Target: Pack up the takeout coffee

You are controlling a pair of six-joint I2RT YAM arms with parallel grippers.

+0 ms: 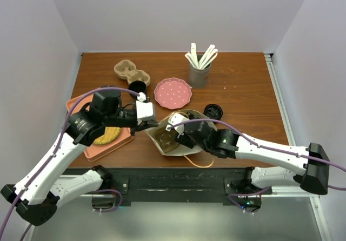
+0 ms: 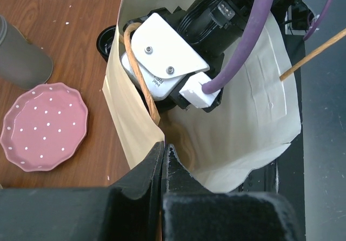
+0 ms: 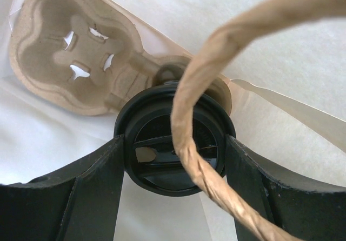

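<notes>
A white paper bag (image 1: pixel 186 150) stands open at the table's front middle; it also shows in the left wrist view (image 2: pixel 259 116). My left gripper (image 1: pixel 150 123) (image 2: pixel 164 146) is shut on the bag's rim. My right gripper (image 1: pixel 175 134) (image 3: pixel 174 141) is inside the bag. Its fingers press both sides of a black-lidded coffee cup (image 3: pixel 157 162), which sits in one well of a brown pulp cup carrier (image 3: pixel 70 52) (image 1: pixel 164 139). The bag's twine handle (image 3: pixel 203 89) crosses in front of the lid.
A second pulp carrier (image 1: pixel 123 69) with an open black cup (image 1: pixel 137 86) stands at the back left. A pink dotted plate (image 1: pixel 172 93), a grey cup of stir sticks (image 1: pixel 199 74) and a loose black lid (image 1: pixel 213 111) lie behind the bag. An orange tray (image 1: pixel 102 146) is at the left.
</notes>
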